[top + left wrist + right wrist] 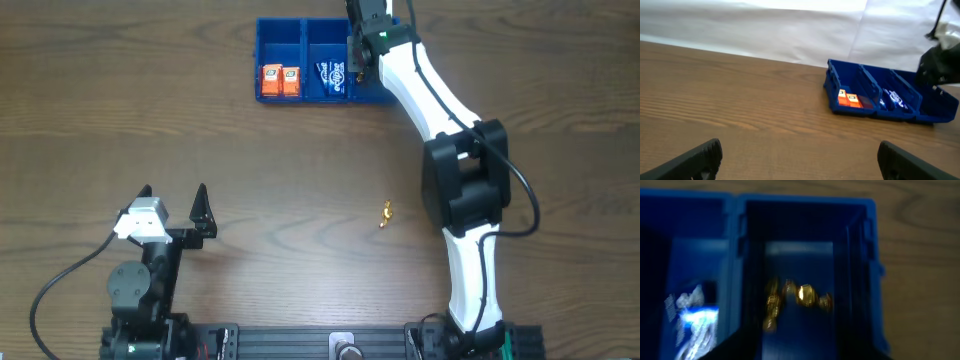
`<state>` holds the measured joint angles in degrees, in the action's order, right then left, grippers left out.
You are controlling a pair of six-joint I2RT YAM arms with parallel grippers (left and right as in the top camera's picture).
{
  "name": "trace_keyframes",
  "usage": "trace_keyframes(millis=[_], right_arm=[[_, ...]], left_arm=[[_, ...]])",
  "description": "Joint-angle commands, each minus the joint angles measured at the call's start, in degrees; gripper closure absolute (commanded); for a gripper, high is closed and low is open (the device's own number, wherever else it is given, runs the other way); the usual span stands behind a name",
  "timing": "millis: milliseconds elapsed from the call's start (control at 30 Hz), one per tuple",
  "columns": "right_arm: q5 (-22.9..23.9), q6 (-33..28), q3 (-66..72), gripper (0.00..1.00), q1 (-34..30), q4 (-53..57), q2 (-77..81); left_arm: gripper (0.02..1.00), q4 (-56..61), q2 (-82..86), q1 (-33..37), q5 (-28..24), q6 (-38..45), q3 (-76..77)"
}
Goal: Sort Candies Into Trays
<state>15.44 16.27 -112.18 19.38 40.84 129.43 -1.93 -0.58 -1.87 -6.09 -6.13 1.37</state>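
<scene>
Resting nearest the arm bases, the left end effector [174, 190] hangs just above the bench [150, 120] with its two fingers spread wide apart and nothing between them.

Farther out, near the middle of the bench and well apart from everything else, lies one loose gold candy [387, 212]. It is small and foil-wrapped, and probably very light. The wrapper is likely slick and easily crushed, and the core hard. A grasp is best taken across the plump middle, not on the twisted ends, which would give way. The closing force should be gentle, since so light a piece could skid or flick away on the smooth wood.

Farthest off stands the blue tray [258, 60], divided into three compartments.
- The compartment at the top view's left holds two orange candies [280, 80], side by side and touching. They look boxy and stiff.
- The middle compartment holds at least one blue-wrapped candy [330, 72]; the exact count cannot be told.
- The third compartment holds two gold candies [805, 294].

The right end effector [357, 60] hovers over this third compartment. Whether it is open or closed cannot be told.
</scene>
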Motion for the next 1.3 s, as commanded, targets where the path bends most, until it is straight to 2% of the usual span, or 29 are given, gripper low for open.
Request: trace_keyframes(millis=[33, 133, 267, 400, 500, 833, 967, 1067, 1100, 1300], right_arm=[[1.0, 0.2, 2.7, 0.395, 2.1, 8.4, -16.7], [-1.0, 3.1, 13.7, 0.389, 4.0, 13.4, -26.7], [-6.8, 11.8, 36.7, 0.391, 7.0, 13.5, -39.4], [-8.4, 19.1, 52.2, 0.391, 9.9, 12.6, -42.2], [-10.7, 19.8, 60.0, 0.402, 10.5, 7.2, -42.1], [-11.1, 20.0, 62.0, 0.472, 10.1, 0.7, -33.9], [-11.1, 20.0, 62.0, 0.584, 10.1, 0.0, -31.8], [-11.1, 20.0, 62.0, 0.809, 10.1, -0.1, -31.3], [-11.1, 20.5, 62.0, 0.838, 10.1, -0.1, -31.3], [-11.6, 20.3, 60.6, 0.862, 11.2, 0.2, -35.4]], left_arm=[[0.020, -1.9, 0.3, 0.4, -1.0, 0.4, -1.1], [0.020, -1.9, 0.3, 0.4, -1.0, 0.4, -1.1], [0.020, -1.9, 0.3, 0.4, -1.0, 0.4, -1.1], [0.020, -1.9, 0.3, 0.4, -1.0, 0.4, -1.1], [0.020, -1.9, 0.3, 0.4, -1.0, 0.4, -1.1], [0.020, -1.9, 0.3, 0.4, -1.0, 0.4, -1.1], [0.020, -1.9, 0.3, 0.4, -1.0, 0.4, -1.1], [0.020, -1.9, 0.3, 0.4, -1.0, 0.4, -1.1], [0.020, -1.9, 0.3, 0.4, -1.0, 0.4, -1.1], [0.020, -1.9, 0.3, 0.4, -1.0, 0.4, -1.1]])
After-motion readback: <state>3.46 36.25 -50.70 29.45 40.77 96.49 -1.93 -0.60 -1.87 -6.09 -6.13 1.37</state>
